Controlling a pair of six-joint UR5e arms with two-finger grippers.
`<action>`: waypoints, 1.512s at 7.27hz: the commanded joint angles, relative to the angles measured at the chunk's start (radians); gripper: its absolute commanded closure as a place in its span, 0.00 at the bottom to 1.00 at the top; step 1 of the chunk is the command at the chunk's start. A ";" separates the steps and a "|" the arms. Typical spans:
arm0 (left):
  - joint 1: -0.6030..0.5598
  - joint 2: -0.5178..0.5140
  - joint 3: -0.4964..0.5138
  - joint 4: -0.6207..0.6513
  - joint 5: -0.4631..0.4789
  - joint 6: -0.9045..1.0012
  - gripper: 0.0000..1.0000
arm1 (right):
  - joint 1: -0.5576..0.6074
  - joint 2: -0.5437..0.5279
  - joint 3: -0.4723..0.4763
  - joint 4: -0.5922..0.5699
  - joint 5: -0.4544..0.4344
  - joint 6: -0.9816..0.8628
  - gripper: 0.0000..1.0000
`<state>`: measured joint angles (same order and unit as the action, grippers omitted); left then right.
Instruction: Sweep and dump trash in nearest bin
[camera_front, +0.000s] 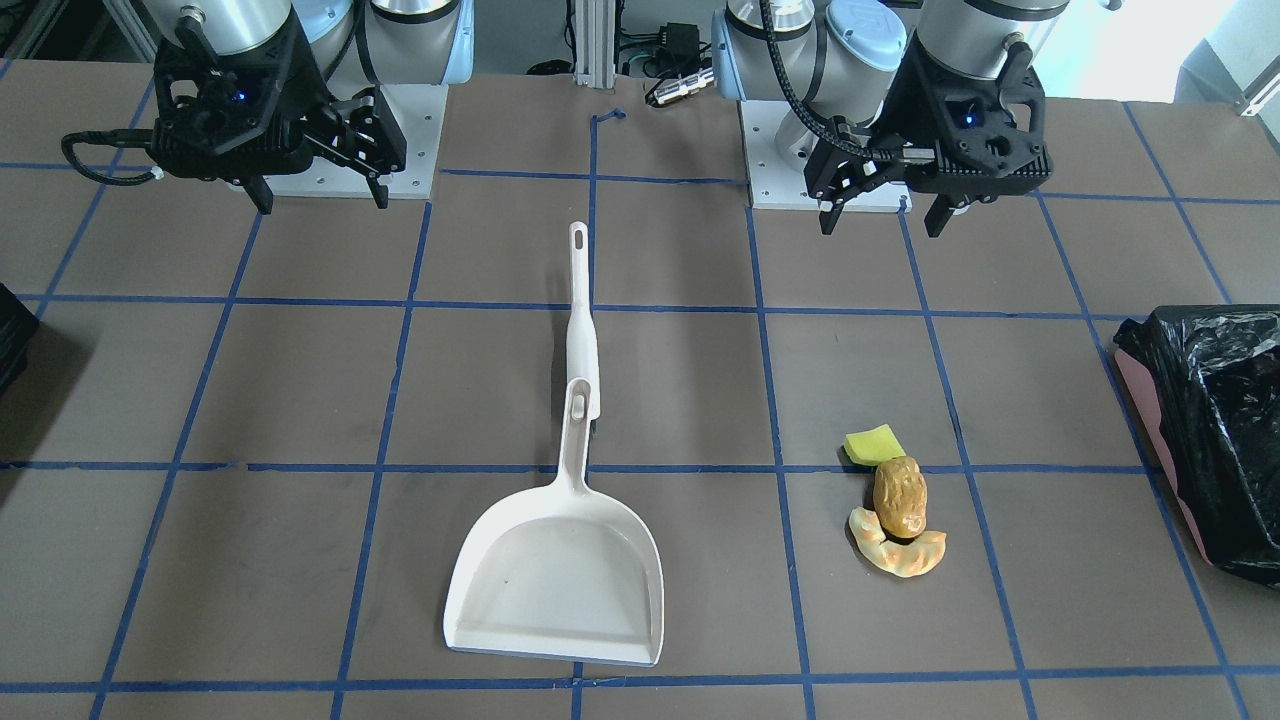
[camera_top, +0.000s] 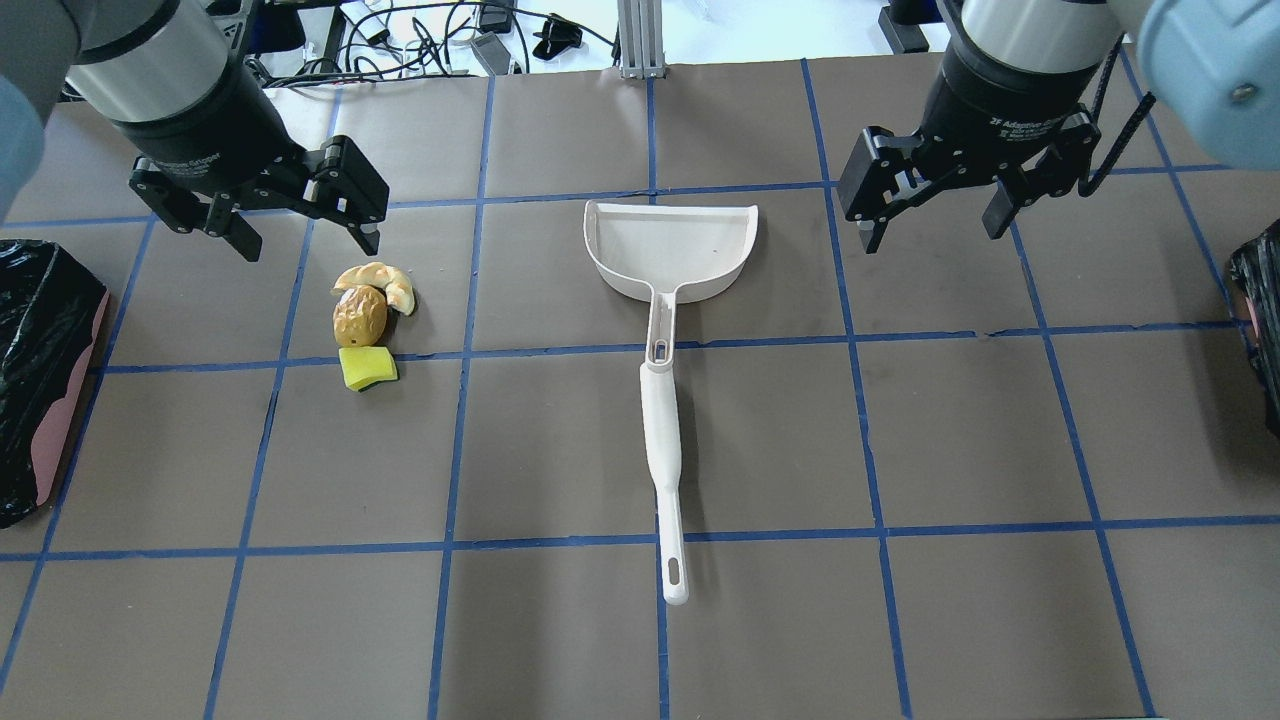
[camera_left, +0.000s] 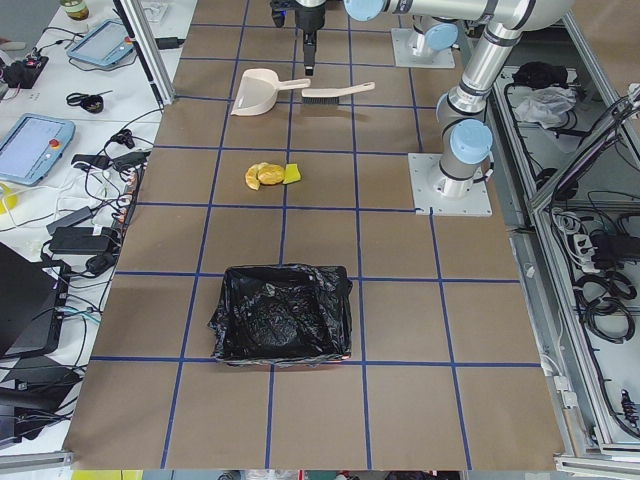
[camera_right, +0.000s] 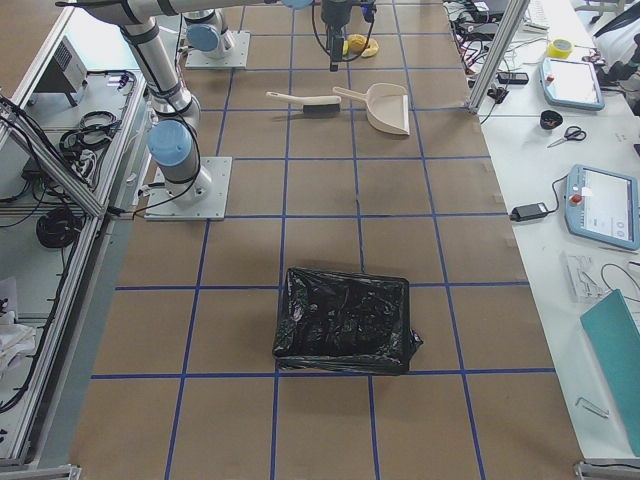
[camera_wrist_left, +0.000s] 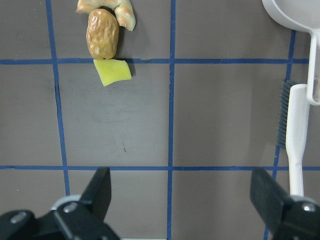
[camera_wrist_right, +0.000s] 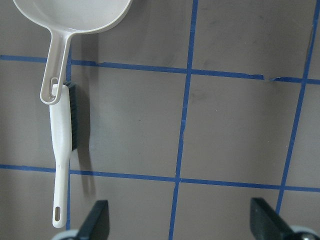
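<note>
While the front camera faces the robot, the left gripper (camera_front: 882, 222) and right gripper (camera_front: 322, 200) hang over the table (camera_front: 250, 400), jaws spread wide and holding nothing. The wedge (camera_front: 873, 443), potato (camera_front: 900, 497) and croissant (camera_front: 897, 552) lie touching in a row, between the dustpan (camera_front: 555, 580) and the bin (camera_front: 1215, 420) on the left arm's side. The brush (camera_front: 582, 330) lies in line with the dustpan, its head end against the pan's handle.

From overhead, white print on the right gripper's collar reads "2F Adaptive Gripper"; the lines under it are too small to read. The left gripper shows just beside the croissant. A second bin (camera_top: 1262, 330) sits at the right edge.

The left side view shows the bin's black bag well apart from the trash. The right side view shows the second bin likewise apart from the dustpan.

On the left wrist camera, the fingers (camera_wrist_left: 100, 187) stand apart, the trash at top left. On the right wrist camera, the fingers (camera_wrist_right: 97, 220) stand apart too, dustpan and brush at left.
</note>
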<state>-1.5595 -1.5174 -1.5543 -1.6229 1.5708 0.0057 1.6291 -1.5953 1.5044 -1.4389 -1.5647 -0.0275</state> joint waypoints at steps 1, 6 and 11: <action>-0.001 0.002 -0.001 -0.003 0.000 0.000 0.00 | 0.000 0.000 0.000 0.002 0.000 0.000 0.00; -0.002 0.005 -0.012 0.006 0.000 0.017 0.00 | 0.000 0.000 0.000 0.002 0.000 0.000 0.00; -0.002 0.019 -0.012 -0.006 0.005 0.019 0.00 | 0.000 0.000 0.002 0.000 0.000 0.000 0.00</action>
<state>-1.5616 -1.5041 -1.5675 -1.6234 1.5738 0.0250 1.6291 -1.5953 1.5053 -1.4380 -1.5647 -0.0276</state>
